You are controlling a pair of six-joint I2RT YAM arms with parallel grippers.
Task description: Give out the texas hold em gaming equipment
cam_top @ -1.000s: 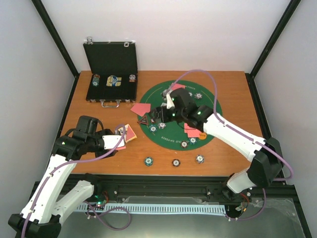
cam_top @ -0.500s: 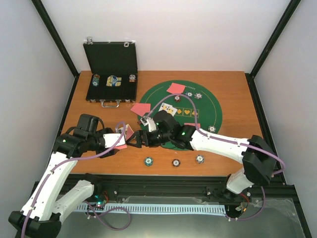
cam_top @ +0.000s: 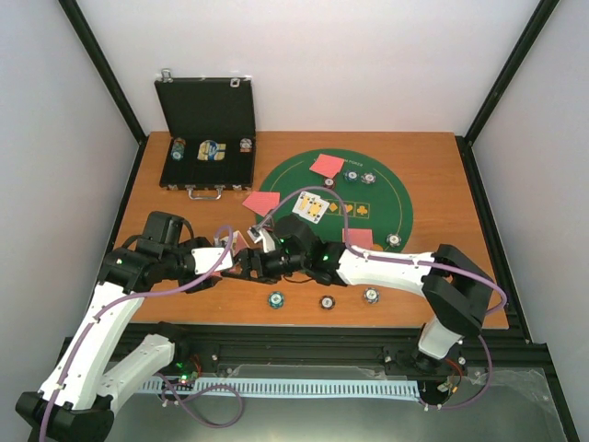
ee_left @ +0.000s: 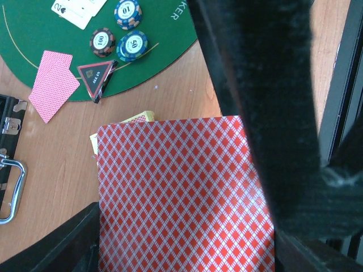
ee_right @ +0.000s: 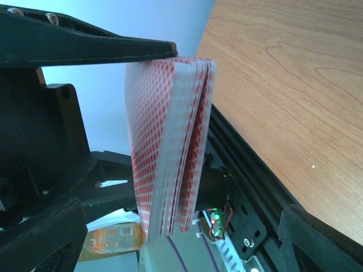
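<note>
My left gripper is shut on a deck of red-backed playing cards, held above the wooden table left of the mat. My right gripper is open and reaches up to the deck, which stands edge-on between its spread fingers without touching them. A left finger lies along the deck's top edge. On the green mat lie face-up cards, red-backed cards and striped chips. The black triangle marker sits at the mat's edge beside chips.
The open black case stands at the back left, its handle toward the front. Three chips lie in a row on the wood near the front edge. A red-backed card rests left of the mat. Black frame posts border the table.
My right arm has swung left from over the mat to the deck in my left gripper, uncovering the face-up cards. The left arm has barely moved.
</note>
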